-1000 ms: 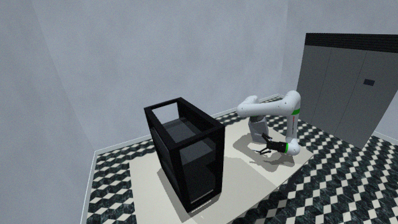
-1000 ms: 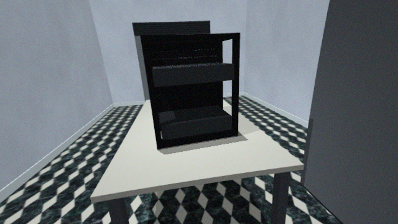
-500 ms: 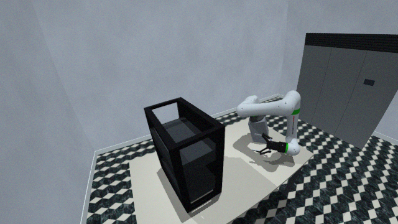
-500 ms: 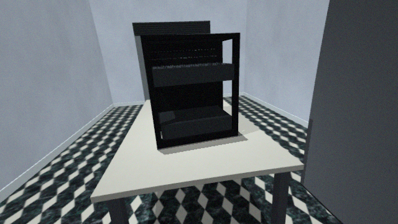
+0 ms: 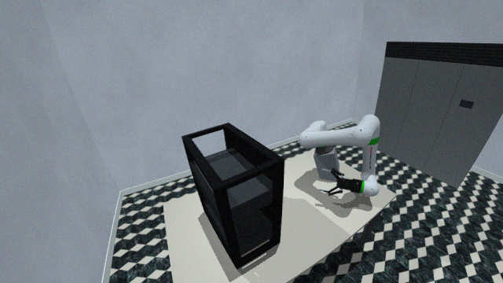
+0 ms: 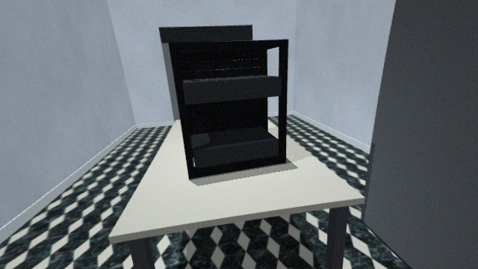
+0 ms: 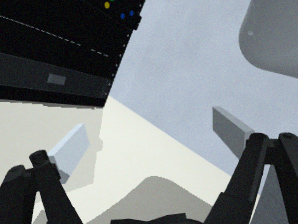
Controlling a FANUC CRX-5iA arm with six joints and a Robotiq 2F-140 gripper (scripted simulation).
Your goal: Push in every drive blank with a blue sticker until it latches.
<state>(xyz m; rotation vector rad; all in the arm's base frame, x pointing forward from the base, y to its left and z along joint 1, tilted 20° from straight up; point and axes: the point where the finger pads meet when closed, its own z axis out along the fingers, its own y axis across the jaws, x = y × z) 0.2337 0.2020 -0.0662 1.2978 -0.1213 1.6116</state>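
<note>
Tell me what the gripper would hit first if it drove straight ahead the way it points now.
Probably the black open-frame rack. The open black gripper, jaws empty, points low across the pale table toward it, but the wrist view centres on bare wall beside the rack's corner, so it might slip past.

Bare bench [image 5: 314, 220] separates the wide-open, empty end effector [image 5: 329, 181] from the rack [image 5: 236, 178]; only the rack obstructs.

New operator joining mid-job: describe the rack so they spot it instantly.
On the white table, opposite the arm's open claw, stands a tall black open-frame rack. Unlike the grey cabinet on the floor, it is see-through, with dark shelves inside.
</note>
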